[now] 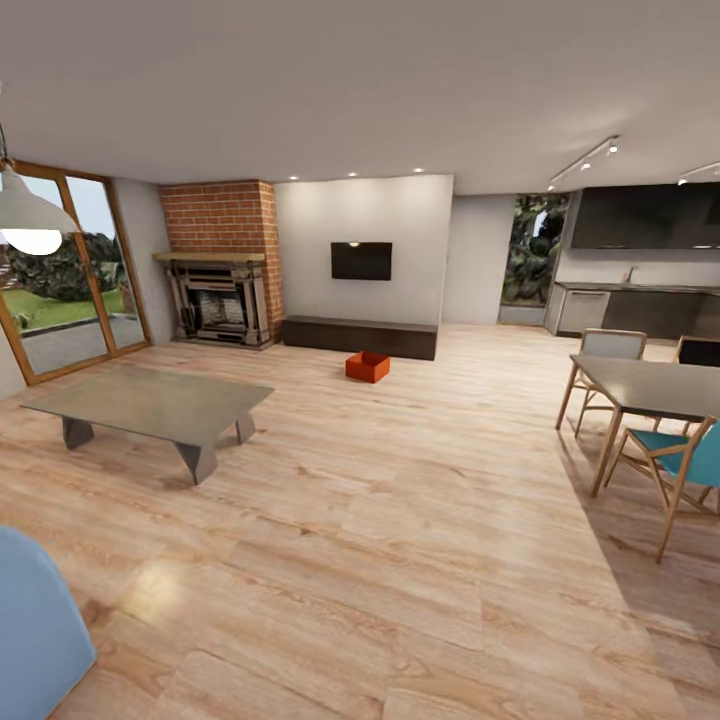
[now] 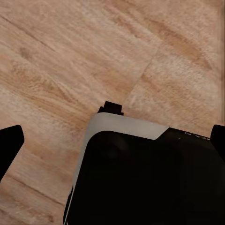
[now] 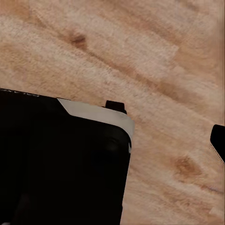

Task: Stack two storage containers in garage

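The robot is standing in the living room, facing a far white wall with a black television (image 1: pixel 361 260). This looks like the opening step: reaching a container, nothing yet carried. One orange-red open-topped rectangular storage container (image 1: pixel 368 366) is sitting on the light wood plank floor (image 1: pixel 400 520), just in front of a long dark low bench (image 1: pixel 360 337) under the television, well apart from the robot. A second container is not evident. The next move likely calls for driving forward across open floor, passing between the low grey coffee table (image 1: pixel 155 405) at left and the dining table with wooden chairs (image 1: pixel 650 390) at right. A red brick fireplace (image 1: pixel 222 262) is standing left of the bench. Both wrist cameras are looking down at wood planks (image 2: pixel 70 70) and the robot's dark body (image 2: pixel 150 183); whether either pincer is wide or narrow cannot be told.
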Motion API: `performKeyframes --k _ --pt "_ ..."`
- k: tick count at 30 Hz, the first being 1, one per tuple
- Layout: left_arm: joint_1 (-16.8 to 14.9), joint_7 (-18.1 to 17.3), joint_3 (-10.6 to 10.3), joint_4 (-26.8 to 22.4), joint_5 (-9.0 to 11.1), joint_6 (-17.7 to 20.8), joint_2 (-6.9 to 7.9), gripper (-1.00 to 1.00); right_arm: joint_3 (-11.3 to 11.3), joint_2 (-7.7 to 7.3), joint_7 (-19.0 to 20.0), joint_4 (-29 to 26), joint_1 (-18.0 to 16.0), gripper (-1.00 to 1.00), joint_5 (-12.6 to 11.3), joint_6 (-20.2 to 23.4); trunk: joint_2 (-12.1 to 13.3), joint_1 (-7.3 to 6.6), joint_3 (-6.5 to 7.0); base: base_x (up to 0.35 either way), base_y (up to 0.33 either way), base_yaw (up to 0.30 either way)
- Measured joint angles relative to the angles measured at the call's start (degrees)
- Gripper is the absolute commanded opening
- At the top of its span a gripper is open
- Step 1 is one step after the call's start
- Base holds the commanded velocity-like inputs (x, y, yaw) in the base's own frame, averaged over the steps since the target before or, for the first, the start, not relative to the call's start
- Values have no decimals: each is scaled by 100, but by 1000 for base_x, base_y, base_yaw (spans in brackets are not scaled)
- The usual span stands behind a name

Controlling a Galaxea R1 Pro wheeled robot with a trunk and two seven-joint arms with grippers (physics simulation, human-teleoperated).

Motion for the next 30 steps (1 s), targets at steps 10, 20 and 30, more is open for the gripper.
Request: performKeyframes --k 10,20,30 --pt "0 1 2 0 -6 0 4 100 0 0 0 0 0 100 0 -2 0 0 0 323 0 0" --pt "0 0 -1 0 -12 0 0 100 0 0 0 -1 0 100 0 -1 0 0 0 323 0 0" --pt "0 0 2 1 -7 28 14 100 0 0 0 0 0 100 0 0 0 0 0 323 0 0"
